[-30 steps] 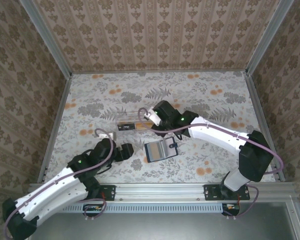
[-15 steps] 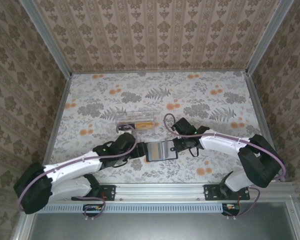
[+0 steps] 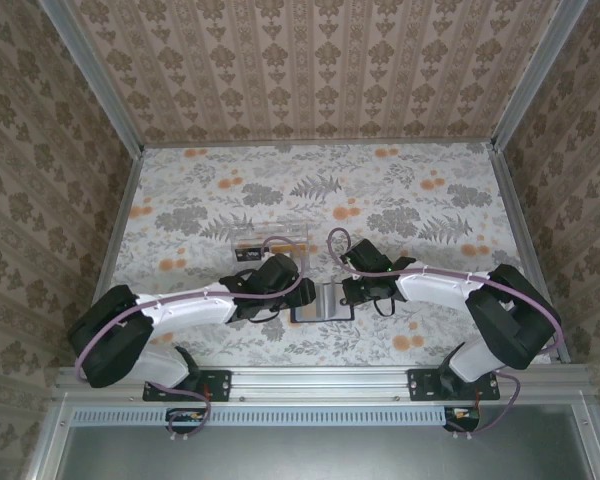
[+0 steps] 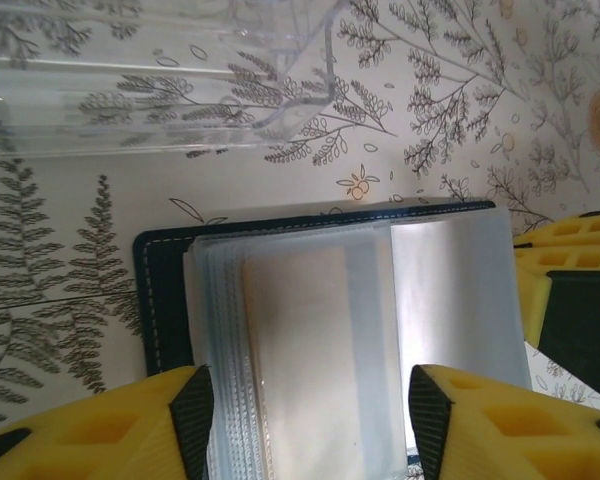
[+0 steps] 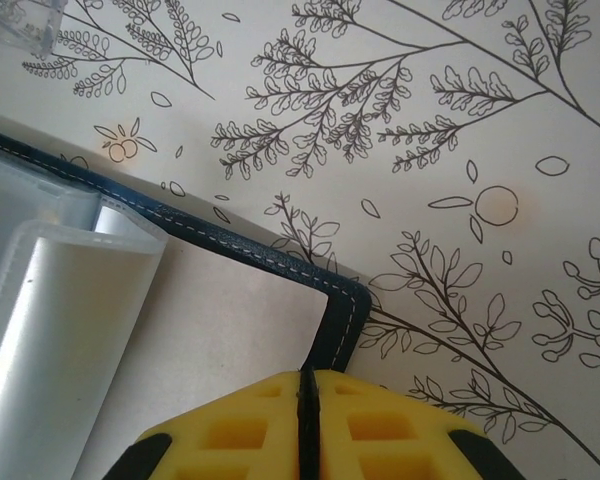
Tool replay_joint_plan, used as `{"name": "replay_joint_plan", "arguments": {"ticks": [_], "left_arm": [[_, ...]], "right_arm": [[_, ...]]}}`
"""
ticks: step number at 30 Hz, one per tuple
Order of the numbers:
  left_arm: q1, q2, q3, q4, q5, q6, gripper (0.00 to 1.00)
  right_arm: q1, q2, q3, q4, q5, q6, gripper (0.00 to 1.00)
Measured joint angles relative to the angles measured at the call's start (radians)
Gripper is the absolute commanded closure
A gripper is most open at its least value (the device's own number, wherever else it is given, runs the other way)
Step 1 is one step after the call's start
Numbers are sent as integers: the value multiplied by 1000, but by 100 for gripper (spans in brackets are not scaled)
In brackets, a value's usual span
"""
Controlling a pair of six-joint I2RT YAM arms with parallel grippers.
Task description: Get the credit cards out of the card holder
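Card holder (image 3: pixel 323 301) lies open mid-table between both arms. Right gripper (image 5: pixel 302 415) is closed, tips on its navy corner, probably pinning it flat; pinch or press unclear. Left gripper (image 4: pixel 310 405) is open, jaws straddling the plastic sleeves (image 4: pixel 450 290) to get at the pale card (image 4: pixel 300 350). Clear box (image 4: pixel 150 90) sits just behind. Floral table (image 3: pixel 410 190), patterned walls (image 3: pixel 310 70).

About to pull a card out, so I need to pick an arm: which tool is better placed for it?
Left. The left tool is open, straddling the card in the clear sleeves of the card holder. The right tool is shut at the holder's corner.
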Motion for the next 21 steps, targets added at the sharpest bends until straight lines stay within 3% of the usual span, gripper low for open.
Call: {"name": "replay_joint_plan", "arguments": {"ticks": [21], "left_arm": [[-6, 90, 34, 28, 43, 1, 40]], "right_arm": [[0, 10, -2, 18, -20, 3, 85]]}}
